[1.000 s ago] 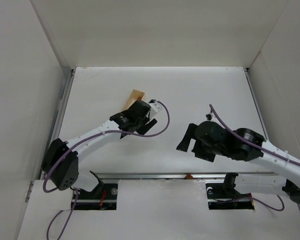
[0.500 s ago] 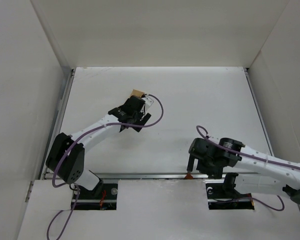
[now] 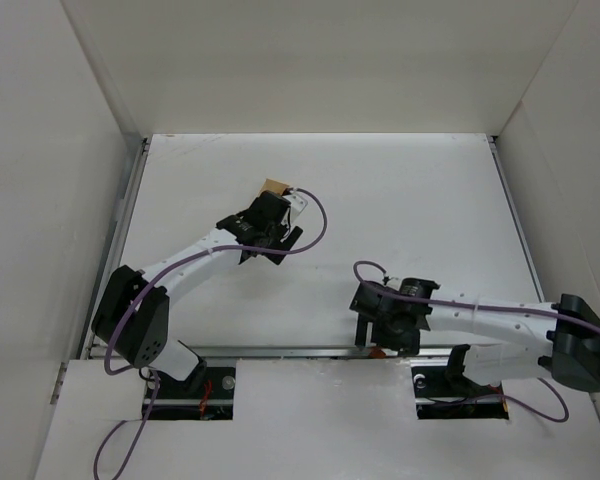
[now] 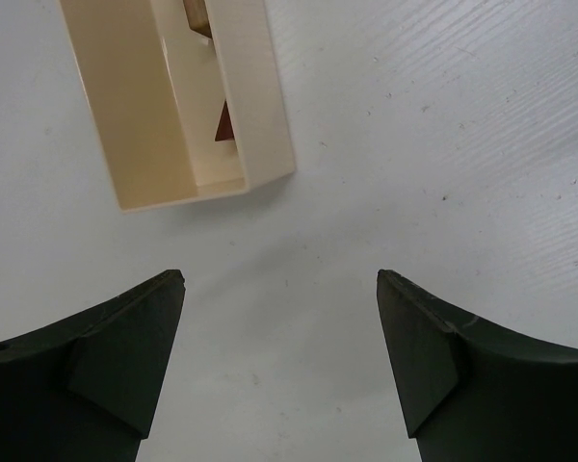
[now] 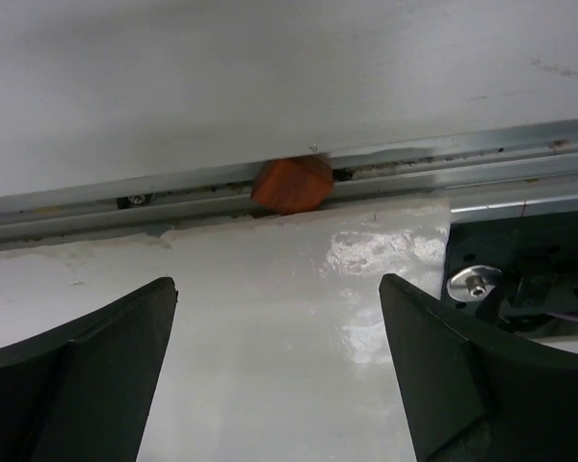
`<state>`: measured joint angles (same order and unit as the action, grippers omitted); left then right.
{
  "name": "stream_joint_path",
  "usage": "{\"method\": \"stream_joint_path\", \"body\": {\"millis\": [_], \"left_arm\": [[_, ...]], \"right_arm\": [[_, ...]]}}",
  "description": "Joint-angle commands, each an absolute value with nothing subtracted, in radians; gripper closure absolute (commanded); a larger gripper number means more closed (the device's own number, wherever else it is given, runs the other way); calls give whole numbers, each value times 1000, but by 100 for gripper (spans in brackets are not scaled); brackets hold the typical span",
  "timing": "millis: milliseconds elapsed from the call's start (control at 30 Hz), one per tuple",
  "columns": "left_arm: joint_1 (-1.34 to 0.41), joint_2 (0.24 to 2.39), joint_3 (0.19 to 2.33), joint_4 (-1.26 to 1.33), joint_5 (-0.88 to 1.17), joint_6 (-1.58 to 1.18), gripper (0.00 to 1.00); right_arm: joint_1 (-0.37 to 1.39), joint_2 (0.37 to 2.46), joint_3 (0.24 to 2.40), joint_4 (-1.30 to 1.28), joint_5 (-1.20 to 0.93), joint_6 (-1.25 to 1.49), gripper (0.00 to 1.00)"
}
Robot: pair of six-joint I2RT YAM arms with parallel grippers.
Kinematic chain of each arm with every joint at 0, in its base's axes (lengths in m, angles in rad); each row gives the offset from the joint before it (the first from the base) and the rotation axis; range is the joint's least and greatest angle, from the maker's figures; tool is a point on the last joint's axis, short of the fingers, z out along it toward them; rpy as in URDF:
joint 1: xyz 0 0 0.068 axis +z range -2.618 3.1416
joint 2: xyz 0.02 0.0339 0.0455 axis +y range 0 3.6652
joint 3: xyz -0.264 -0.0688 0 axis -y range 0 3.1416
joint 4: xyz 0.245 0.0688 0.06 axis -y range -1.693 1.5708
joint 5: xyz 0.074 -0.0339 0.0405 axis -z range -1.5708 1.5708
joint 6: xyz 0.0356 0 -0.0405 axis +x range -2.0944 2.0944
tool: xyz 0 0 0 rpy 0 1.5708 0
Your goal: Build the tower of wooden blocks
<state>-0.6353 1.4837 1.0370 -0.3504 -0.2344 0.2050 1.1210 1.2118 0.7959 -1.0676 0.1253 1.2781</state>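
A reddish-orange cube (image 5: pixel 291 183) sits wedged in the metal rail at the table's near edge, also seen as a small orange spot (image 3: pixel 377 352) from above. My right gripper (image 5: pixel 277 284) (image 3: pixel 378 338) hovers open just short of it, with nothing between its fingers. A pale wooden tray (image 4: pixel 173 96) (image 3: pixel 275 186) lies at mid-table, with a dark brown block (image 4: pixel 223 123) inside and another piece (image 4: pixel 197 14) at the frame's top edge. My left gripper (image 4: pixel 279 279) (image 3: pixel 270 208) stands open and empty, just short of the tray's near end. The tray shows as a tan oblong.
The metal rail (image 5: pixel 462 164) (image 3: pixel 280 352) runs along the table's near edge, with a glossy white board (image 5: pixel 270 318) on its near side. A black mount with a screw (image 5: pixel 477 282) sits right of the right gripper. White walls enclose the table on three sides.
The right arm has swung back and down to the near edge, now facing the orange cube. The left gripper moved toward the tray a second ago and has stayed still since.
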Motion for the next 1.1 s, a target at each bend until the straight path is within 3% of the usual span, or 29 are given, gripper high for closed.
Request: {"method": "stream_joint_path", "body": {"millis": [0,367,867,1067], "left_arm": [[-640,1474,1071,-357,-225,189,22],[-640,1474,1071,-367,-225,189,22],[-640,1474,1089,-367,-225,189,22],[-640,1474,1089,-367,-225,189,22]], "right_arm": [[1131,1239,761,-954,149,1267,8],[1121,1301,661,-818,173,1238,14],[1121,1390,690,-810,129,1161,23],[1121,1413,704,-810,155,1131,40]]}}
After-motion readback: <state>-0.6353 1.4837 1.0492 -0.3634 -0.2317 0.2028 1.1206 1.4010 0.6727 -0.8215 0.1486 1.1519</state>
